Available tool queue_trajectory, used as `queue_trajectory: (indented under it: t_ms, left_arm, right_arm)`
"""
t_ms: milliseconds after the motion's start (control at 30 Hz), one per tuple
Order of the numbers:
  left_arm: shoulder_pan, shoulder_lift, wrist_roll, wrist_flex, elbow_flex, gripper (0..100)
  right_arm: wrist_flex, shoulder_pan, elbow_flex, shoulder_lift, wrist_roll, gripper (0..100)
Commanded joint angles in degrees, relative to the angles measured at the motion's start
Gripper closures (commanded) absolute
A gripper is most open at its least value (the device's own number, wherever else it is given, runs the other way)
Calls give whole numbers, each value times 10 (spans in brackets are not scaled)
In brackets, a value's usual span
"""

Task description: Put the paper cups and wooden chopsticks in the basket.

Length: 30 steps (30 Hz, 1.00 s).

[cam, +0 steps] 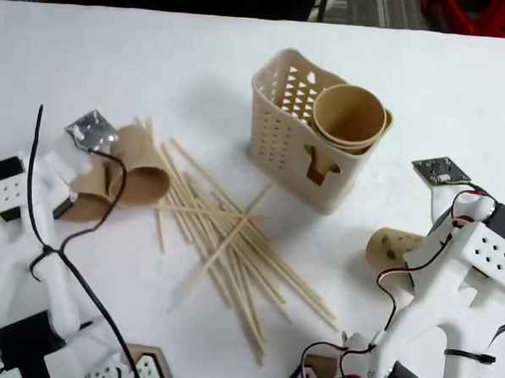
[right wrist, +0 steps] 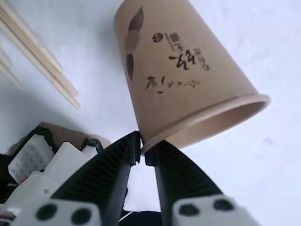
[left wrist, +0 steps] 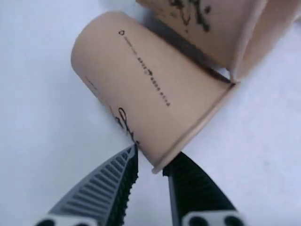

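Left claw (left wrist: 149, 162) is open around the rim of the left cup (left wrist: 146, 89): one finger inside the mouth, one outside. That cup lies on its side on the desk (cam: 158, 57), rim at the claw, base pointing away from it. A second cup (left wrist: 221, 28) touches it just beyond, also on its side. In the high view I see both of these cups (cam: 139, 170) on the far side of the chopsticks (cam: 224, 238) from the basket (cam: 306, 137), but the left arm hides the claw and I can't tell which of the two it is around. Right claw (right wrist: 143, 146) is clamped on the rim of the right cup (right wrist: 183, 80), one finger inside the mouth, one outside. This cup is down on its side too, base away from the claw. The high view puts it (cam: 393, 245) near the basket on the arms' side, with its long axis flat along the desk and its base toward the chopsticks. The chopsticks are a loose, crossed fan flat on the desk beside the basket, most of them running diagonally from the left cups toward the right arm. The basket stands upright with a cup in the basket (cam: 349, 118), mouth up.
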<state>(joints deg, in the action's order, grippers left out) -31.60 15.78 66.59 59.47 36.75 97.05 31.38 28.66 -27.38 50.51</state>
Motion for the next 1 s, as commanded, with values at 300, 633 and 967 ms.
queue_trajectory:
  t_ms: [300, 633, 967]
  left_arm:
    - [11, 188, -131, 44, -4, 979]
    - [27, 365, -209, 158, -54, 979]
    - [216, 366, -344, 287, -285, 979]
  right_arm:
    - [6, 4, -18, -15, 6, 978]
    - [6, 4, -14, -15, 6, 978]
    - [-10, 4, 14, -17, 6, 978]
